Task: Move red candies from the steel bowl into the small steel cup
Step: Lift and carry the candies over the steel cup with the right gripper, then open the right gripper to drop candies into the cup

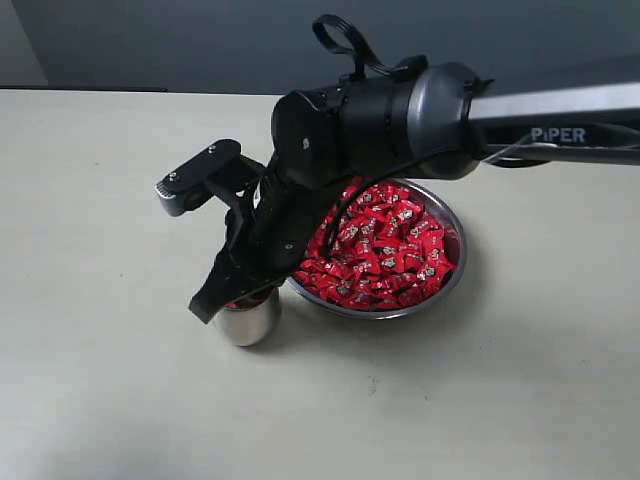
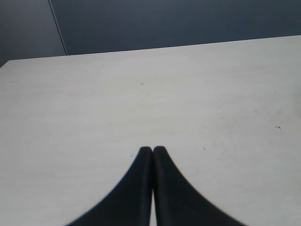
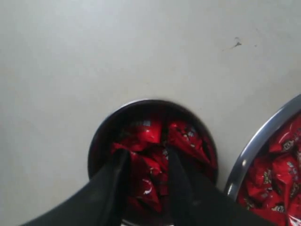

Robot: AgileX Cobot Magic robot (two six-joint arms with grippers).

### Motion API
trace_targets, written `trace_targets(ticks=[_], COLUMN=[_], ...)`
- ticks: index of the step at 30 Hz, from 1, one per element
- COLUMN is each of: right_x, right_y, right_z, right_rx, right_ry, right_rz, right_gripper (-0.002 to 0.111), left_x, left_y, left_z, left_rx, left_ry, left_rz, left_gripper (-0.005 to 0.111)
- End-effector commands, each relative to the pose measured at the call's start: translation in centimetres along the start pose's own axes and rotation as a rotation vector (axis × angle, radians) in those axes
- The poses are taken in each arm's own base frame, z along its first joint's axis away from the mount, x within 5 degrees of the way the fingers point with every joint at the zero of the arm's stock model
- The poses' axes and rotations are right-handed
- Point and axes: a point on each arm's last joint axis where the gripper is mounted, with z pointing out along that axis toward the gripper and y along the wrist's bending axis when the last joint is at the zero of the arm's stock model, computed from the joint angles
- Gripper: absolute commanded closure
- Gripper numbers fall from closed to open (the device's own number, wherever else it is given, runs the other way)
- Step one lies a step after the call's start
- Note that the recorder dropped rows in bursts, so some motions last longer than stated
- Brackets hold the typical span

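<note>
The steel bowl (image 1: 455,272) stands right of centre, heaped with red candies (image 1: 385,245). Just to its left is the small steel cup (image 1: 246,320), with red candies (image 3: 148,134) inside it. My right gripper (image 1: 235,295) reaches across the bowl and hangs right over the cup's mouth. In the right wrist view the right gripper (image 3: 146,155) has its jaws apart above the cup (image 3: 101,134), with candies lying loose between and below the tips. The bowl's rim (image 3: 256,146) shows beside the cup. My left gripper (image 2: 153,149) is shut and empty over bare table.
The pale table (image 1: 100,380) spreads round the bowl and cup. The right arm's black wrist (image 1: 370,120) and its camera mount (image 1: 195,178) hang over the bowl's left side. A dark wall (image 2: 178,23) runs behind the table's far edge.
</note>
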Motion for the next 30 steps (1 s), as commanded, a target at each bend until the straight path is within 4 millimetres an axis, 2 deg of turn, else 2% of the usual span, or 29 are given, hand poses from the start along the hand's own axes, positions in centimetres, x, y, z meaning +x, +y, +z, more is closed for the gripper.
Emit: trace_targets(ticks=[1,9,30], right_x=[-0.5,-0.8,-0.8], right_y=[0.1,0.3,0.0], right_z=[-1.2,-2.8,-2.8], right_rx=[0.011,0.016,0.054], right_ry=[-0.04,-0.078,-0.072], right_rz=[-0.014,-0.021,-0.054], right_gripper=[0.078,0.078,0.078], left_x=[0.0,0.0,0.0], left_y=[0.0,0.0,0.0], left_z=[0.0,0.0,0.0], left_rx=[0.004,0.004,0.004], left_ry=[-0.013,-0.013,-0.013], left_rz=[0.001,0.001,0.001], left_gripper=[0.106,0.106,0.106])
